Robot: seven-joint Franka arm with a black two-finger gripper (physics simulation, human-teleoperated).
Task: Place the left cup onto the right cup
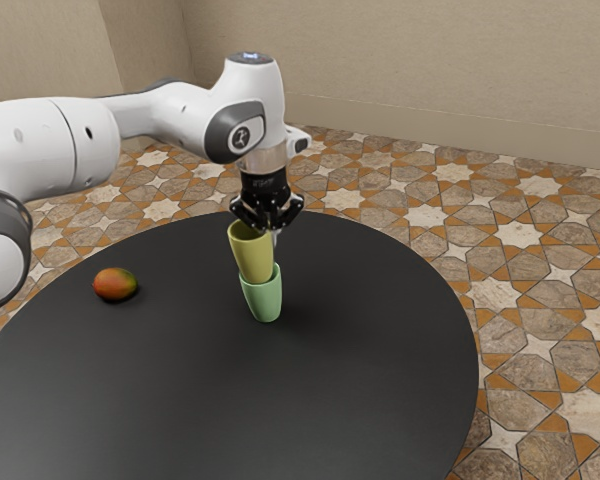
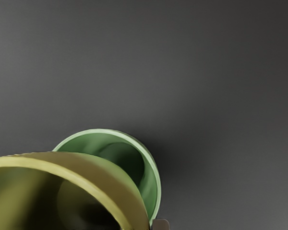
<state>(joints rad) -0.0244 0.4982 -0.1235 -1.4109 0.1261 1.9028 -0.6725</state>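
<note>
Gripper [image 1: 264, 226] seems clenched on the rim of the yellow cup [image 1: 251, 252], whose base sits tilted inside the green cup [image 1: 264, 298]. Letting go askew could tip both onto the table [image 1: 360, 380].

Simulated home-like room: ornate star-tile floor [image 1: 540, 260], plain beige walls [image 1: 430, 60], round black table [image 1: 360, 400].

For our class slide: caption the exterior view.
Gripper holds a tilted yellow cup in the green cup on a black table.
</note>
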